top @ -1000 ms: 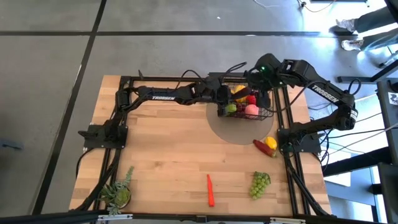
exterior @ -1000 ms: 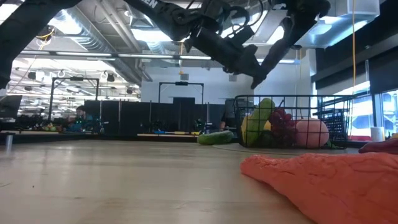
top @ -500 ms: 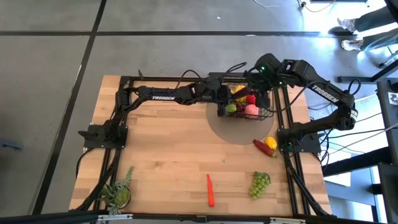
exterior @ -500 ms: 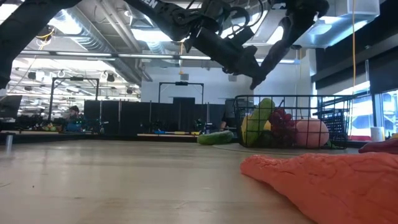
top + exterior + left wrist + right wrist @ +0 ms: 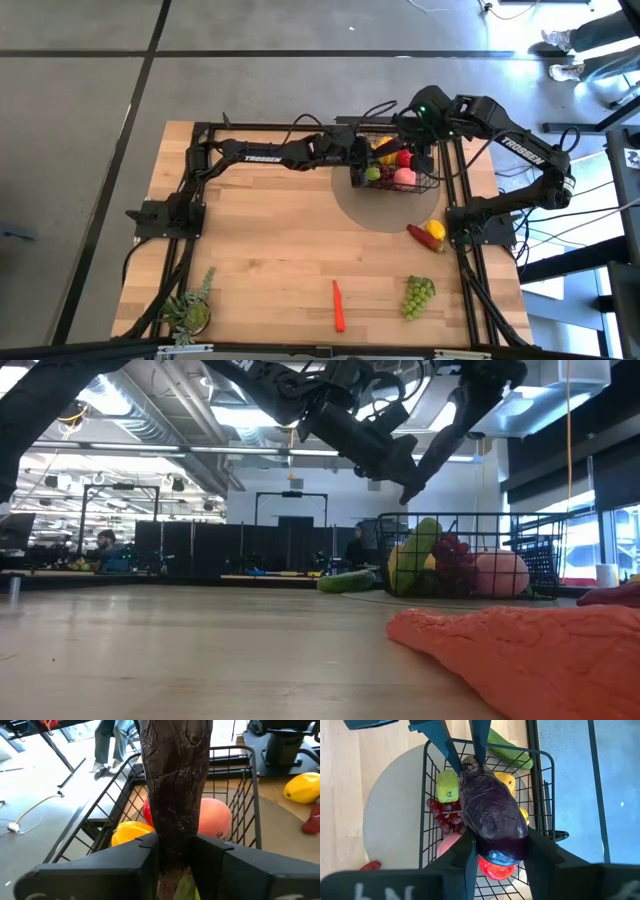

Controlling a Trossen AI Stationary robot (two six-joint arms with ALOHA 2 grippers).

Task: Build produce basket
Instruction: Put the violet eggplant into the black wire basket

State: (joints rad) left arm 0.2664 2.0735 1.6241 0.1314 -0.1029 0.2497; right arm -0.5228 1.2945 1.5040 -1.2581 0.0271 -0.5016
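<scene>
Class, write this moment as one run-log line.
eggplant: above basket | left gripper: gripping it | right gripper: gripping it | carrot, green grapes: on table

Four cameras are covering one tabletop [image 5: 270,250], all converging on the basket [image 5: 394,168].

The high camera is looking straight down, taking in the whole tabletop, both arms and the floor around it. The low camera is sitting at tabletop height, looking level across the wood toward the room beyond, with the carrot [image 5: 520,655] looming very close and the basket [image 5: 470,555] farther off. The left wrist camera is peering past its own fingers [image 5: 135,865] from just beside the basket [image 5: 235,795], toward the floor beyond the table's edge. The right wrist camera is facing down into the basket [image 5: 485,805] from close above. All four are sharing the basket; both wrist cameras are also sharing the eggplant [image 5: 492,815].
</scene>
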